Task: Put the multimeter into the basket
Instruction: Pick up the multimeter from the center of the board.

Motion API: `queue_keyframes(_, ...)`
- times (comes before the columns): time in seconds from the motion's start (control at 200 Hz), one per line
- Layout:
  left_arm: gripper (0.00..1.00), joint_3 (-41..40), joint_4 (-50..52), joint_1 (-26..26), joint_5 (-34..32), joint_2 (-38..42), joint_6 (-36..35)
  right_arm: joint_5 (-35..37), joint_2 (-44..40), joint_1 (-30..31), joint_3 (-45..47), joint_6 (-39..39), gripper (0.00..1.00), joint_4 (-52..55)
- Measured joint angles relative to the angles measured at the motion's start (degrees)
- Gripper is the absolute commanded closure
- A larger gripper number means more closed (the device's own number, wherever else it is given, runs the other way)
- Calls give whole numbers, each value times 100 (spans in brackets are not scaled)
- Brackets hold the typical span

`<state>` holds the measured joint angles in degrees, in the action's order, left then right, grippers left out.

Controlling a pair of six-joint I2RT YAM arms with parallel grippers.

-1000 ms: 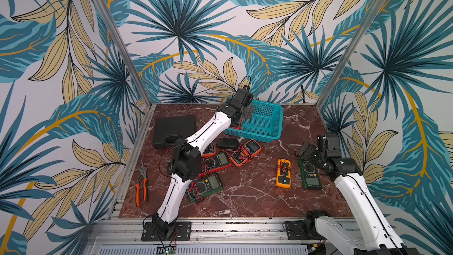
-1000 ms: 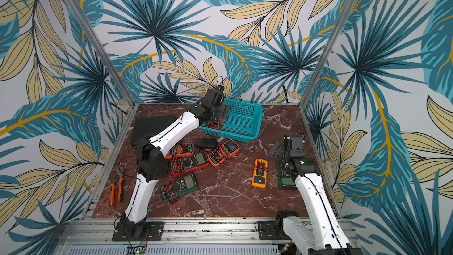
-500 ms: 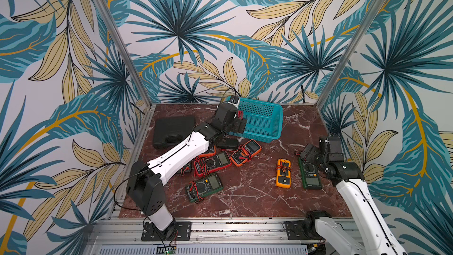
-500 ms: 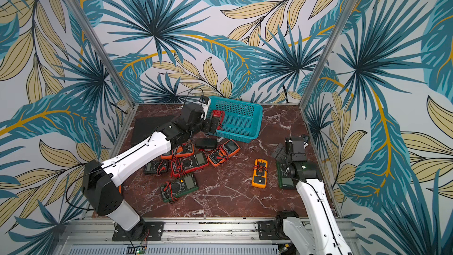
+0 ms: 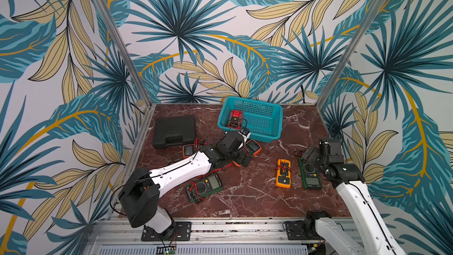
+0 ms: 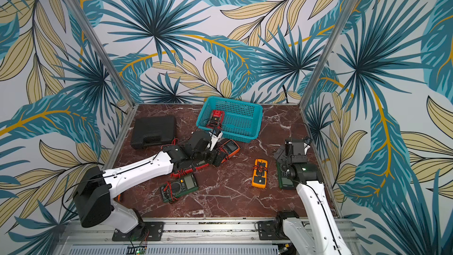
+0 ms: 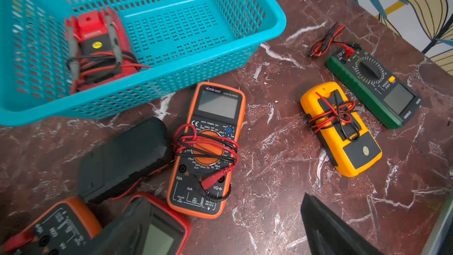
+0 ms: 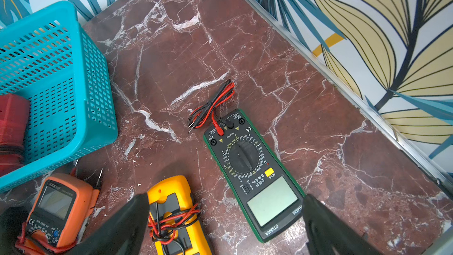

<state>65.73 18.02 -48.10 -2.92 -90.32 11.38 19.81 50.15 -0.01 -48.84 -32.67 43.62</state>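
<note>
Both left claw (image 5: 242, 159) and right claw (image 8: 223, 203) stood wide open, empty. I judged the left should straddle the orange meter (image 7: 208, 152) widthwise, avoiding its leads (image 7: 182, 141).

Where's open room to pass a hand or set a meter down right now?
Most of the basket floor is bare beside the red multimeter. Open marble lies between the orange multimeter and the yellow multimeter, and behind the green multimeter toward the basket. Crowded: the meter pile between the black case and the basket.
</note>
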Motion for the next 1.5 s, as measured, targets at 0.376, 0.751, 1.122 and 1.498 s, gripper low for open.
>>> queue_keyframes(0.376,0,1182,774,188,256,-1836,-114,9,-46,0,44,-33,1,4)
queue_keyframes(0.751,0,1493,1019,522,343,-2151,-302,7,-55,0,59,-33,1,4)
queue_keyframes(1.122,0,1606,1104,463,704,-2306,-358,9,-55,0,59,-33,0,4)
queue_keyframes(1.498,0,1606,1161,201,654,-2306,-210,9,-55,0,61,-35,1,7)
